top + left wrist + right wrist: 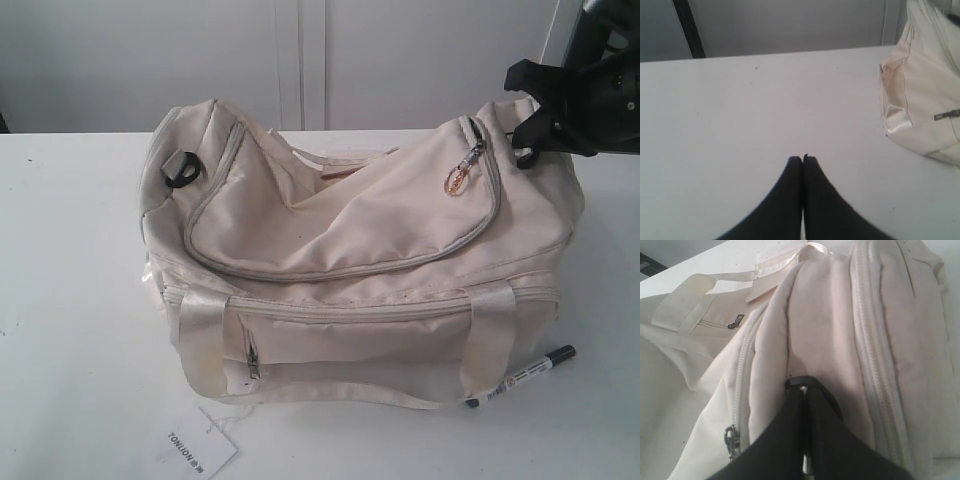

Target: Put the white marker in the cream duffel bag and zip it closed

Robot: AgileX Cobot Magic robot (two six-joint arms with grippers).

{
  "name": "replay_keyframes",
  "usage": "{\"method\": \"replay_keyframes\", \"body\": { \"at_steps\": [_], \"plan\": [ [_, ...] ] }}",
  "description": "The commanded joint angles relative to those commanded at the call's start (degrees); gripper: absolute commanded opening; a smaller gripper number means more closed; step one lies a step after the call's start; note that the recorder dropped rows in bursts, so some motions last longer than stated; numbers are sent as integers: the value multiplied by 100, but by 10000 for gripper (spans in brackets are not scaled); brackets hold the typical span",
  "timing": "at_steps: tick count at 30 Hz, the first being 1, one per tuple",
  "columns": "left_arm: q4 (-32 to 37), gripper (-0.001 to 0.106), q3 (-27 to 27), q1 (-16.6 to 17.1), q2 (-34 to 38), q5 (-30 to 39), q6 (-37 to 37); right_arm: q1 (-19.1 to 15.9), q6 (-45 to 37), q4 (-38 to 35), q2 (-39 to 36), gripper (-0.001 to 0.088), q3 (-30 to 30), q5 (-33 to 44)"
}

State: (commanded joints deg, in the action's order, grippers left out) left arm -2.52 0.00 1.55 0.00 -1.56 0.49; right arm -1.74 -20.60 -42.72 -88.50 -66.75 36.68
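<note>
The white marker [520, 376] lies beside the cream duffel bag [350, 240] toward the table's [60, 300] near right corner, the left gripper [803, 159] is pressed together, and the right gripper [802, 386] is likewise, perhaps pinching bag fabric.

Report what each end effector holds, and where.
Left end effector: shut, nothing held. Right end effector: shut against the cream duffel bag's top fabric beside the zipper; a pinch cannot be told.

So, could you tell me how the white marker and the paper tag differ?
The white marker is slim with a black cap; the paper tag is a flat sheet printed TONLION. The marker lies by the right end of the bag, the tag by the left. Both are white, on the table.
</note>
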Motion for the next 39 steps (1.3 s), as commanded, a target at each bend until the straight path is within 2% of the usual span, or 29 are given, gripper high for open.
{"method": "replay_keyframes", "body": {
  "at_steps": [14,20,22,31,39],
  "plan": [
    [0,0,0,0,0,-71,0,0,0,0,0,0,0,0],
    [0,0,0,0,0,-835,-49,0,0,0,0,0,0,0],
    [0,0,0,0,0,-889,-49,0,0,0,0,0,0,0],
    [0,0,-508,0,0,-424,-49,0,0,0,0,0,0,0],
    [0,0,-1156,0,0,732,-49,0,0,0,0,0,0,0]
  ]
}}
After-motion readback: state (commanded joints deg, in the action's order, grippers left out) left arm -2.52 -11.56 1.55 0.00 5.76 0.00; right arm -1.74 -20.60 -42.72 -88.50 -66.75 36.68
